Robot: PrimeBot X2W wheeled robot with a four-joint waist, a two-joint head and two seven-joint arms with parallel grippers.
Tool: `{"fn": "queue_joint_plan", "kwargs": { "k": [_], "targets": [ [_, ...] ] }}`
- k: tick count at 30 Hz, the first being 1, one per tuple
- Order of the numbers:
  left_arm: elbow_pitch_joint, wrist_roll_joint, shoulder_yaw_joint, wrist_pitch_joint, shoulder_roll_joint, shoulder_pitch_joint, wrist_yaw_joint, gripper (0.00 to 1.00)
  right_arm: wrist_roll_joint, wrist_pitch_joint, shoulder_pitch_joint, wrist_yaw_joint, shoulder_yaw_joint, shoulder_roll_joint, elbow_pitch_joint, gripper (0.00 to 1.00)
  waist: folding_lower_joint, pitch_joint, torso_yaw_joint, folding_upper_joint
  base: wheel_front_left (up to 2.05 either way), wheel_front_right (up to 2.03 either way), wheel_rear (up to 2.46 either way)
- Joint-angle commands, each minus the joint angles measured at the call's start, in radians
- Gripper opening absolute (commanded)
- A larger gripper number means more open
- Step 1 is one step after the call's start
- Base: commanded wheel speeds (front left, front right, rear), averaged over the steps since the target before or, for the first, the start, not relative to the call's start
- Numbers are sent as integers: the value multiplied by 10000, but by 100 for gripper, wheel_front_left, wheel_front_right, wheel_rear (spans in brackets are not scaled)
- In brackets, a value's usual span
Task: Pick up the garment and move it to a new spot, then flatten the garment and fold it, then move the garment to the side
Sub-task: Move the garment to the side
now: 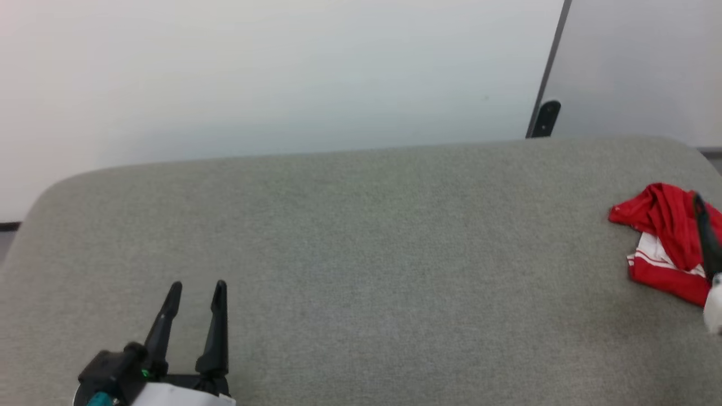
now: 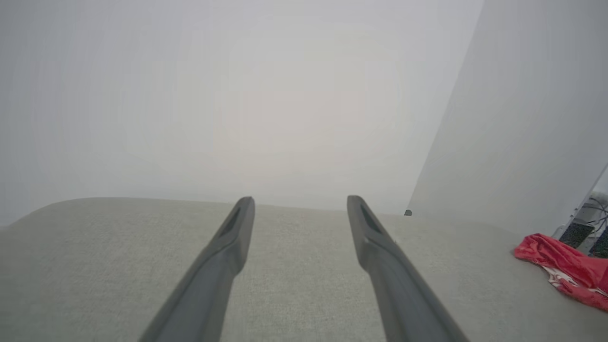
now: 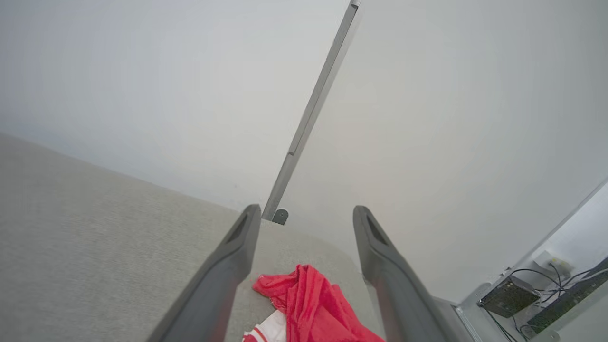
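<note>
Plainly, white walls (image 1: 282, 73) back the grey fabric surface (image 1: 361, 237); garment (image 1: 665, 225) crumpled far right, both jaws open.

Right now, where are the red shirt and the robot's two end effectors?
Shirt (image 1: 665, 225): head view, on its bunched red cloth.
Left end effector (image 1: 198, 285): head view, midway between the fingertips.
Right end effector (image 3: 308, 209): right wrist view, midway between the fingertips.
</note>
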Motion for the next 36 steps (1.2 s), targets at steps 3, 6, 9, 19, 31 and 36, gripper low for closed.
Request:
{"fn": "queue_joint_plan", "kwargs": {
  "k": [3, 6, 9, 19, 31, 36],
  "targets": [
    [-123, 376, 222, 5, -143, 314, -17, 100, -211, -911, 849, -17, -159, 411, -210, 100, 0, -391, 333, -1, 0, 0, 0],
    [-254, 744, 404, 5, -273, 583, -19, 100, -461, -1387, 1562, -17, -355, 866, -525, 100, 0, -497, 453, -1, 0, 0, 0],
    [-456, 1054, 534, 5, -410, 841, -19, 100, -651, -1575, 2277, -17, -479, 1438, -900, 100, 0, -555, 582, -1, 0, 0, 0],
    [-832, 1520, 673, 5, -583, 1363, -17, 100, -858, -1644, 3886, -17, -1064, 2701, -1909, 100, 0, -651, 1001, -1, 0, 0, 0],
    [-1203, 1622, 206, 5, -225, 1686, -17, 100, -839, -1648, 4542, -17, -763, 3304, -2278, 100, 0, -732, 1263, -1, 0, 0, 0],
    [-1157, 1536, 138, 5, -187, 1708, -16, 100, -828, -1648, 4614, -17, -858, 3367, -2329, 100, 0, -724, 1304, -1, 0, 0, 0]
  ]
}}
